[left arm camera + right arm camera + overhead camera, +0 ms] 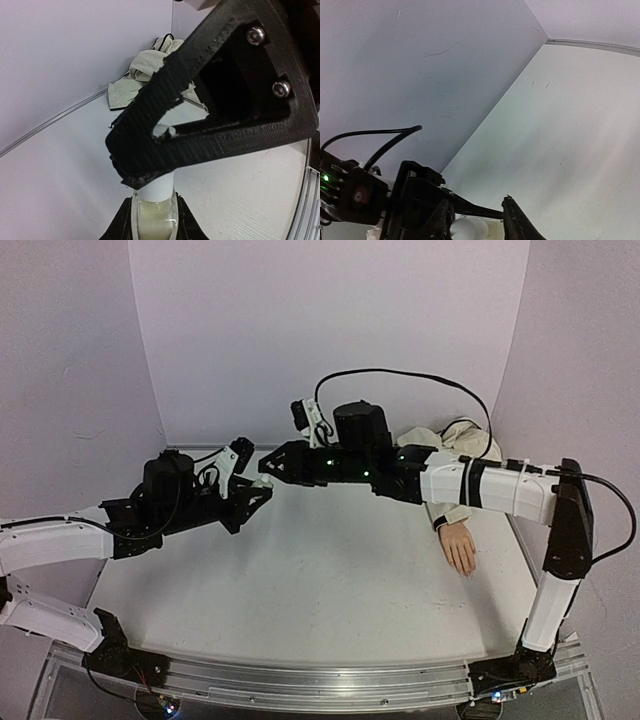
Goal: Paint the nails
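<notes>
top external: the left tool is clamped on a small white bottle, and the right tool straddles its cap; whether it pinches i cannot tell. well apart to both tools' right, the mannequin hand lies on the desk, nails toward the near edge. the right arm sits nearer.
</notes>
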Controlling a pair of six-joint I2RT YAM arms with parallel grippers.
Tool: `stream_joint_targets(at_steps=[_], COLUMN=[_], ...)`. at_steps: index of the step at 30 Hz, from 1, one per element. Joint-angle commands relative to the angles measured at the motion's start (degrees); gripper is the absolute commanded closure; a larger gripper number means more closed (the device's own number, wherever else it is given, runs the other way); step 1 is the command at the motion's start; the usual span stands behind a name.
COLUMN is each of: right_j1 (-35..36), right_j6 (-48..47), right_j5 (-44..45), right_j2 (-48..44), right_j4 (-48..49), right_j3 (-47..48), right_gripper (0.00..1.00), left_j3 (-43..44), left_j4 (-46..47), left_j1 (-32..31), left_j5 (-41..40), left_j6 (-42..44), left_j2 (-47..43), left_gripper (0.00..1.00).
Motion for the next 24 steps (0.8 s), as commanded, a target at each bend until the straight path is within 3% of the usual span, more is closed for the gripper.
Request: stream_joint_targets(at_steps=[1, 7, 9, 12, 13, 15, 18, 22, 24], right_j1=[0.40, 0.12, -0.94, -2.05, -2.10, -2.27, -2.59, -4.14, -5.59], right_j6=[-0.20, -8.11, -14.90, -24.20, -24.75, -24.41, -24.84, -23.40, -20.91], right_j5=[-0.85, -6.96, -18.27, -51.17, -54.93, -57.81, -55.70, -44.31, -32.32], right_j2=[0.45, -2.52, -4.66, -7.58, -8.35, -9.02, -10.42, -12.55, -14.45], right_j4=[0.86, 1.51, 4.90, 11.94, 12.21, 12.07, 12.18, 12.02, 11.28], right_j3=[3.07, -0.25, -4.09, -11.17, -12.29, -13.30, -14.77, -15.70, -16.84], right_gripper=[0.75, 1.00, 1.00, 1.00, 1.00, 1.00, 1.00, 1.00, 0.80], left_j3=[2.28, 3.23, 3.85, 7.04, 8.63, 11.40, 11.29, 7.71, 5.70], left_j4=[2.03, 1.60, 1.64, 3.22, 3.42, 3.50, 3.60, 3.64, 3.45], left_j1=[-0.25, -0.01, 1.73, 5.25, 5.52, 5.55, 5.75, 5.73, 5.56], left_j5=[-0.27, 9.45, 25.57, 57.76, 67.91, 76.80, 72.59, 51.56, 35.30], left_j6=[0.88, -0.57, -2.89, -6.85, -7.86, -11.01, -11.21, -8.14, -6.87], left_j2=[-0.63, -0.80, -1.31, -0.39, 0.66, 2.89, 3.96, 2.61, 1.35], left_gripper=[1.00, 1.00, 1.00, 1.00, 1.00, 1.00, 1.00, 1.00, 1.00])
